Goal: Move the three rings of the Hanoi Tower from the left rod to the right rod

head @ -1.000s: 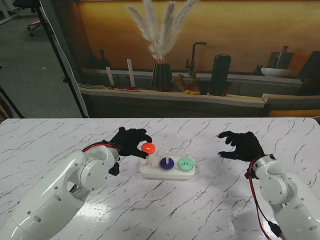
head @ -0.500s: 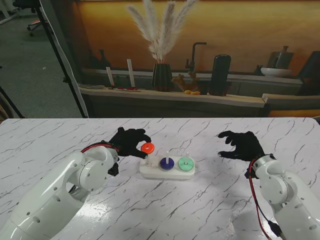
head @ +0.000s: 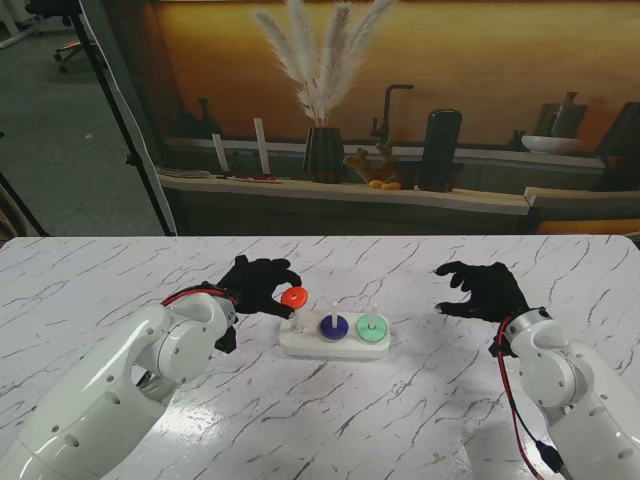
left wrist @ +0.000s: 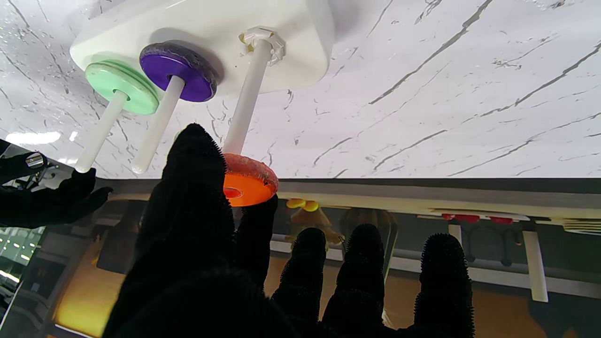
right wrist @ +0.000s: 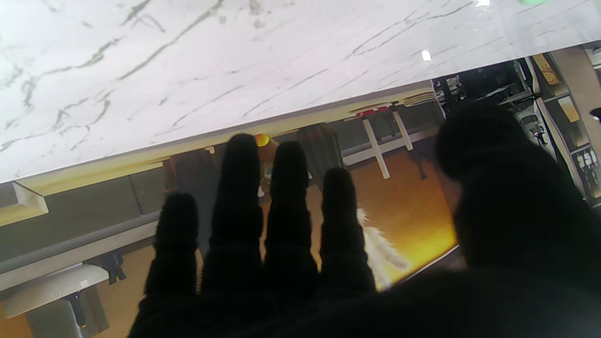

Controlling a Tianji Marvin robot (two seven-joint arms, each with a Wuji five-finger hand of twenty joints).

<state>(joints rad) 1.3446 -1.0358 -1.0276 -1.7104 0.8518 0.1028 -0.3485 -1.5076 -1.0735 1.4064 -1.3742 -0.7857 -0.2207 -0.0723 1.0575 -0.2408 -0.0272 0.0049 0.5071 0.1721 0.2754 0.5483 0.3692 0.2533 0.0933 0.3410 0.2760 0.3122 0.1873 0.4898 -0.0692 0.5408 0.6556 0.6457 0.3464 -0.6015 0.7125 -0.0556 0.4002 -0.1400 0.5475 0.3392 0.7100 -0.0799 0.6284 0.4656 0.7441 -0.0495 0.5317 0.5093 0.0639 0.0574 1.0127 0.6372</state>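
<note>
1. Orange ring sits pinched in our left hand at the left rod's tip.
2. Tilting could jam it against the rod, tugging the white base across the counter.
3. Purple ring and green ring occupy the other rods; our right hand hangs released, holding nothing.

White arms, black-gloved robot hands, red cables
</note>
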